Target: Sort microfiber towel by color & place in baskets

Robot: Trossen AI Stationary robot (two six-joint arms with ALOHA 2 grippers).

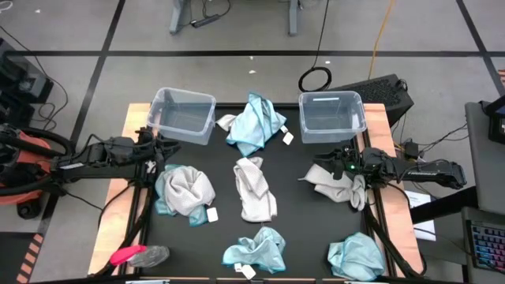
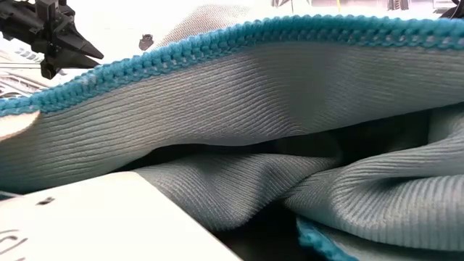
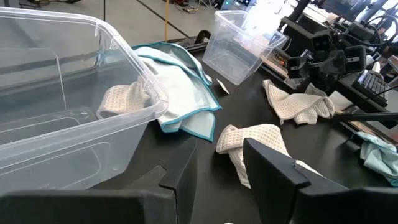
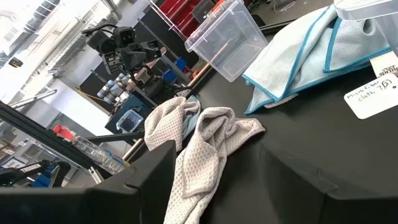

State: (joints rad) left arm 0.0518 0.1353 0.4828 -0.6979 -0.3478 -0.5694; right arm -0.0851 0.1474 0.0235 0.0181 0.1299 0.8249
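Observation:
Two clear baskets stand at the table's far side, one on the left (image 1: 181, 114) and one on the right (image 1: 331, 117). A teal towel (image 1: 254, 122) lies between them. A grey-white towel (image 1: 254, 188) lies mid-table. A grey one lies over teal cloth (image 1: 185, 192) at the left, and another grey one (image 1: 341, 188) at the right. Two teal towels (image 1: 256, 251) (image 1: 357, 256) lie near the front edge. My left gripper (image 1: 162, 152) hangs open beside the left basket. My right gripper (image 1: 319, 168) stands open over the right grey towel; whether it touches the towel, I cannot tell.
A small pink-and-grey object (image 1: 138, 255) lies at the near left corner. White tags (image 1: 286, 138) (image 1: 211, 214) lie beside some towels. In the low view a teal-edged towel (image 2: 239, 94) fills nearly the whole picture. Wooden strips (image 1: 114, 213) run along the table's left and right sides.

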